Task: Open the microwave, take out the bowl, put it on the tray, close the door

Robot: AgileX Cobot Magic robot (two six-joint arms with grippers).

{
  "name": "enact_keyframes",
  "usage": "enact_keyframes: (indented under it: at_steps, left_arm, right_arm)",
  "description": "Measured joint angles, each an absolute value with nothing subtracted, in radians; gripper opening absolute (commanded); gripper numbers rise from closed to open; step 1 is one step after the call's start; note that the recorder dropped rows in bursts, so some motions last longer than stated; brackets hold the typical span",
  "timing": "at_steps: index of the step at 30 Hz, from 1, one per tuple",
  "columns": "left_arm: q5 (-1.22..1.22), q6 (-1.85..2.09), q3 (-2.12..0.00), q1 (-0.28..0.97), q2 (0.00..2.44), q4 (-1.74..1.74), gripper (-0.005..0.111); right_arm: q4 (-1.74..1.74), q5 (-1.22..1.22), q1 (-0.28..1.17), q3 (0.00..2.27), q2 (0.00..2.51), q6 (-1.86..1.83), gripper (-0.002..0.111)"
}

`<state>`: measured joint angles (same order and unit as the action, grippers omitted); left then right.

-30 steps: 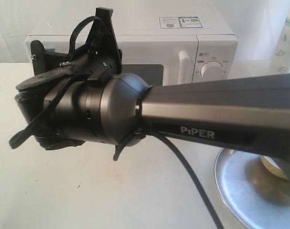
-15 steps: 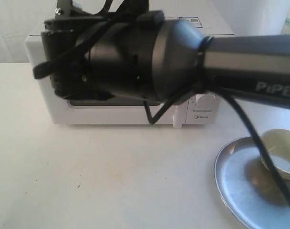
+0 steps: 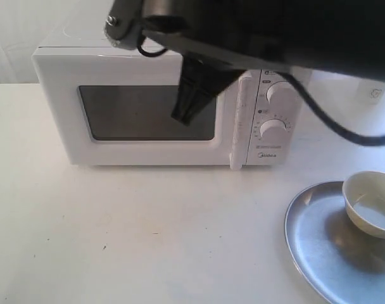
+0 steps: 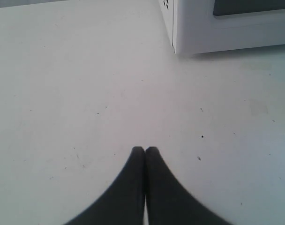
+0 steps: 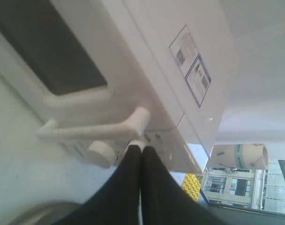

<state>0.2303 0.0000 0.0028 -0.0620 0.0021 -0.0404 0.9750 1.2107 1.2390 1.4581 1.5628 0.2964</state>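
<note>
The white microwave (image 3: pixel 161 107) stands at the back of the table with its door (image 3: pixel 148 113) shut and the bar handle (image 3: pixel 243 120) beside two dials (image 3: pixel 273 130). The small cream bowl (image 3: pixel 370 202) sits on the silver tray (image 3: pixel 319 247) at the front right. My right arm crosses the top of the exterior view. Its gripper (image 3: pixel 183 116) hangs shut and empty in front of the door window. In the right wrist view that gripper (image 5: pixel 141 148) points near the handle (image 5: pixel 91 131). My left gripper (image 4: pixel 145 150) is shut and empty over bare table, short of the microwave (image 4: pixel 227 28).
The white table (image 3: pixel 148 234) stretches in front of the microwave. The right arm's black cable (image 3: pixel 344 130) loops down past the dials. Stickers (image 5: pixel 191 70) lie on the microwave's top. A white roll (image 5: pixel 241 156) shows beyond the microwave in the right wrist view.
The right arm has risen from low in front of the camera to the top of the view, uncovering the microwave front and the bowl on the tray. The door stays shut.
</note>
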Motion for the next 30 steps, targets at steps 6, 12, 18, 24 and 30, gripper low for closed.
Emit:
enact_keyframes:
  at_steps: [6, 12, 18, 24, 30]
  left_arm:
    - [0.23, 0.0, 0.003, -0.062, 0.002, -0.04, 0.0]
    - [0.23, 0.0, 0.003, -0.062, 0.002, -0.04, 0.0]
    - [0.23, 0.0, 0.003, -0.062, 0.002, -0.04, 0.0]
    - [0.23, 0.0, 0.003, -0.062, 0.002, -0.04, 0.0]
    - [0.23, 0.0, 0.003, -0.062, 0.002, -0.04, 0.0]
  right_arm:
    - [0.924, 1.211, 1.225, 1.177, 1.347, 0.28, 0.0]
    - [0.814, 1.092, 1.166, 0.891, 1.084, 0.288, 0.0]
    - [0.8, 0.908, 1.158, 0.611, 0.91, 0.291, 0.0]
    - [0.779, 0.953, 1.158, 0.464, 0.841, 0.291, 0.0]
    - [0.73, 0.957, 1.158, 0.432, 0.839, 0.293, 0.0]
